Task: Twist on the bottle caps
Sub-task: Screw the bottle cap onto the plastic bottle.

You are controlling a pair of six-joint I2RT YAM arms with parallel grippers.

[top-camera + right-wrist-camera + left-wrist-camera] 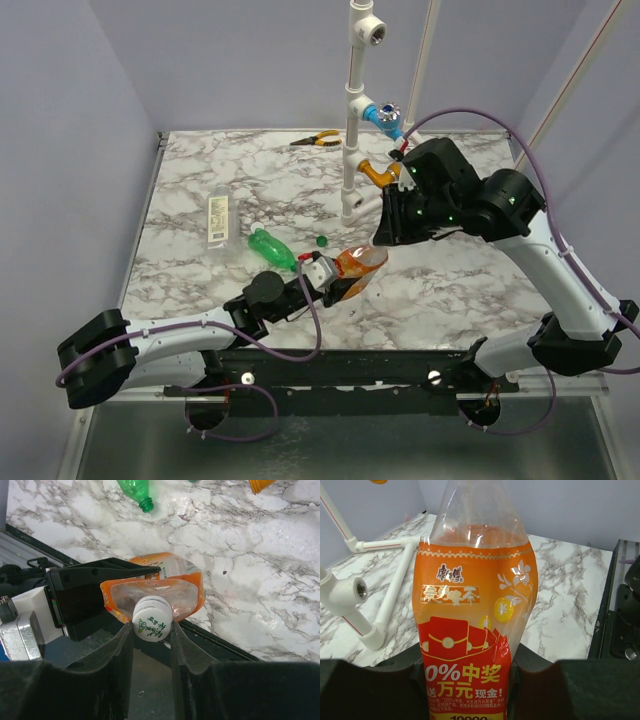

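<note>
My left gripper [325, 275] is shut on the lower body of the wide orange bottle [472, 615], holding it tilted above the table; the bottle also shows in the top view [360, 266]. My right gripper [152, 630] is shut on the white cap [152, 619], which sits on the orange bottle's neck [155, 592]. In the top view the right gripper [385, 240] meets the bottle's top. The slim green bottle [272, 248] lies open-necked on the table, and the dark green cap [321, 241] lies just right of it. The clear labelled bottle [218, 217] lies to the left.
A white pipe frame [355, 120] with a blue tap handle [385, 115] and an orange pipe elbow [378, 172] stands at the back centre. Pliers [315, 140] lie at the back. The pipe frame's base [375, 600] lies behind the held bottle.
</note>
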